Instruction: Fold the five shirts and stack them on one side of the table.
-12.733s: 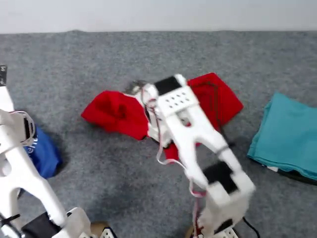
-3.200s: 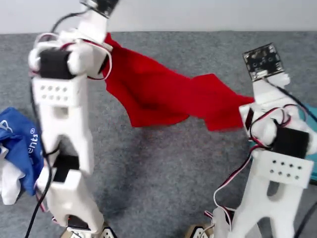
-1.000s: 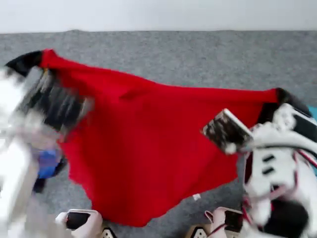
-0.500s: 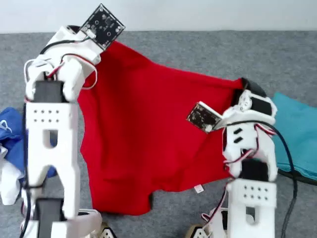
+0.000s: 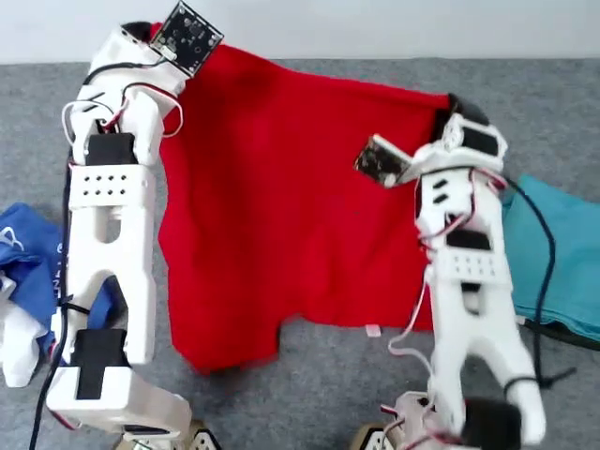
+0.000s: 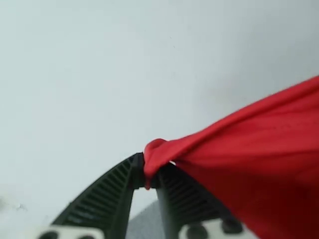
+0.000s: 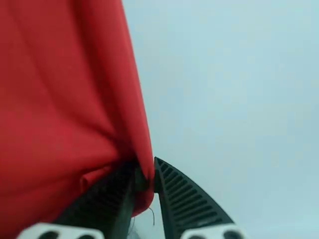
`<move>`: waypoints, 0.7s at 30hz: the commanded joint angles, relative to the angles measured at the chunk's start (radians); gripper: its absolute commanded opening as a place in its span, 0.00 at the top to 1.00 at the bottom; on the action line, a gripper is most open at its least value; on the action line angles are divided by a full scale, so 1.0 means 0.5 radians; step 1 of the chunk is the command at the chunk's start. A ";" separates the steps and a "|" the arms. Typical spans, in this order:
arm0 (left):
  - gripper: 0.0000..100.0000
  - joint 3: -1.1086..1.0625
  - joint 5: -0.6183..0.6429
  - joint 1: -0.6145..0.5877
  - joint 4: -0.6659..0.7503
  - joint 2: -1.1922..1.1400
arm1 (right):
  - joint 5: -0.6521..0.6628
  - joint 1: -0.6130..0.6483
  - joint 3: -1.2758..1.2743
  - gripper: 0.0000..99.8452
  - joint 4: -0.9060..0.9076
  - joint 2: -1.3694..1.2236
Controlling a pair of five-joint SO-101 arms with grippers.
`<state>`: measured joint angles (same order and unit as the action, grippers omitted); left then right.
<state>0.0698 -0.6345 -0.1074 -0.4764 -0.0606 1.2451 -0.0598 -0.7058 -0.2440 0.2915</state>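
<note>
high view: both arms stretch far over the grey table [image 5: 328,403], with the left gripper [image 5: 139,31] and right gripper [image 5: 457,105] holding the red shirt [image 5: 281,187] spread between them. a blue shirt [image 5: 28,267] lies beside the left arm and a folded teal shirt [image 5: 553,253] beside the right.
left wrist view: jaws pinch a bunched shirt corner.
right wrist view: jaws clamp the shirt's edge.

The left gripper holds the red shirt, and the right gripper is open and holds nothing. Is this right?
Not quite. The left gripper does hold the red shirt, but the right gripper is not open. The right wrist view shows it shut on the same shirt.
</note>
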 commanded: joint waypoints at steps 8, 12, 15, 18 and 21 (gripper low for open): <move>1.00 0.060 -0.031 -0.003 0.298 -0.064 | 0.012 -0.005 0.657 0.99 -0.048 -0.465; 1.00 0.189 -0.025 -0.003 0.298 -0.129 | 0.012 -0.002 0.813 0.99 -0.051 -0.578; 1.00 0.244 -0.028 0.006 0.175 -0.144 | 0.012 0.008 0.887 0.99 -0.041 -0.621; 1.00 0.253 -0.034 0.040 -0.098 -0.138 | 0.012 0.011 0.881 0.99 -0.035 -0.643; 1.00 0.256 -0.034 0.058 -0.393 -0.135 | 0.012 0.002 0.832 0.99 0.044 -0.637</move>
<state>0.1511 -0.6406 -0.0859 -0.5516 -0.1435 1.2467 -0.0552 -0.3207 -0.2378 -0.0430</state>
